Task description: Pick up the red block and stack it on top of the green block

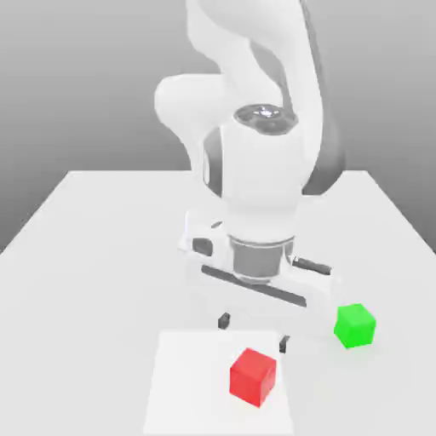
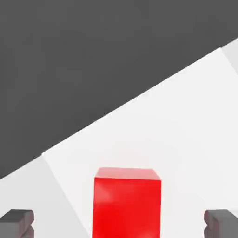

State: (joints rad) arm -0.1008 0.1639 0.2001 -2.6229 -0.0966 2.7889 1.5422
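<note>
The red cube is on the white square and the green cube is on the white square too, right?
Not quite: the solid green cube is not on the white square. The exterior view shows it off the square, on the pale table. The solid red cube is on the white square, as you said.

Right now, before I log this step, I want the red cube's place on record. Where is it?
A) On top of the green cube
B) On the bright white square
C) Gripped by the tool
B: the red cube sits on the bright white square, while the green cube stands apart from it, off toward the exterior view's right.
</note>
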